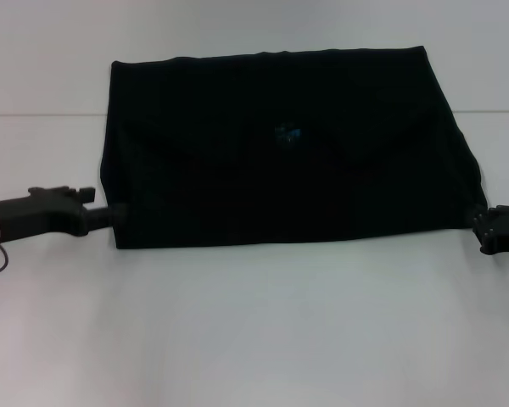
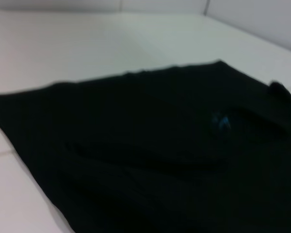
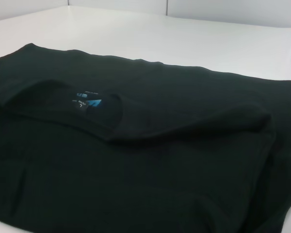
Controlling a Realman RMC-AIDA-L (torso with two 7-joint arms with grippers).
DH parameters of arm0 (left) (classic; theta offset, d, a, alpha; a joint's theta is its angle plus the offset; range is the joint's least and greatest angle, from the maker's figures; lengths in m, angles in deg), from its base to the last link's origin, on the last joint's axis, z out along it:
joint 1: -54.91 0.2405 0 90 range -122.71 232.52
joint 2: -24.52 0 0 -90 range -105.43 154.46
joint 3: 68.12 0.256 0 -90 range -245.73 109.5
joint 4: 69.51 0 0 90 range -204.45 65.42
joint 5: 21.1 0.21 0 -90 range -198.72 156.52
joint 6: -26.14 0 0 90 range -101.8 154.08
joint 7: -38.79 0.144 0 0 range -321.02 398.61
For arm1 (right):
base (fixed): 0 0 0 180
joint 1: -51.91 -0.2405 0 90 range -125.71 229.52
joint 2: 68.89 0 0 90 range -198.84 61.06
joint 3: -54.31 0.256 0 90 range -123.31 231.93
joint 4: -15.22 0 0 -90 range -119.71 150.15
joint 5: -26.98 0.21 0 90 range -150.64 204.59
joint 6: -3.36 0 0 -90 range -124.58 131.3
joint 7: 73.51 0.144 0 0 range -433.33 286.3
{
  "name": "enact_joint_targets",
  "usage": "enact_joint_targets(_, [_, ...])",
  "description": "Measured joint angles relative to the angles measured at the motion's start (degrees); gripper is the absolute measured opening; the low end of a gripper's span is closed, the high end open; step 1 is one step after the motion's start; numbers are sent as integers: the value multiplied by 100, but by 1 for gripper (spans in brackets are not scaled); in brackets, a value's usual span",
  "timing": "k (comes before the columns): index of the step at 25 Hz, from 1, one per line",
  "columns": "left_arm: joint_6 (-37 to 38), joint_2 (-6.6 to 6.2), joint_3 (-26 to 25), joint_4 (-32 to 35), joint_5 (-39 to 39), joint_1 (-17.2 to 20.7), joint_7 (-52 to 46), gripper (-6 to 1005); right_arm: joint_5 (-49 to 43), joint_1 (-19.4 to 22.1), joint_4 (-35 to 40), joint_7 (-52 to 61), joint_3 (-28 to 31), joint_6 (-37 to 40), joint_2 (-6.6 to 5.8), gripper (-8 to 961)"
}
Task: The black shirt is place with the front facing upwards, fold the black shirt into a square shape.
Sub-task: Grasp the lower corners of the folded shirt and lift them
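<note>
The large plain black soft cloth shirt (image 1: 280, 144) lay folded in a wide block at the middle of the white worktop (image 1: 254, 331), its small blue neck label (image 1: 288, 133) facing up. The left gripper (image 1: 117, 213) touched its 8 o'clock corner and the right gripper (image 1: 480, 220) its 4 o'clock corner. Whether the fingers of either were spread or pinching the cloth, I cannot tell.
</note>
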Motion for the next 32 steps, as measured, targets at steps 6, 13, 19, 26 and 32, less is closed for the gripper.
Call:
enact_joint_targets(6, [298,-33,-140,-7,321,-37,-74,683,0,0,5,0,3,-1,0,34])
enact_joint_targets(13, [-10,23,114,-252,399,-43,-49,684,0,1,-8,-4,2,-2,0,33])
enact_joint_targets(19, [-369,61,335,-426,466,-130,-29,683,0,0,-23,-6,1,1,0,33])
enact_joint_targets(26, [-715,85,543,-686,469,-300,8,680,2,0,-31,-2,1,9,0,33])
enact_joint_targets(32, [-766,79,517,-714,419,-330,19,677,49,4,-43,-21,1,10,3,33])
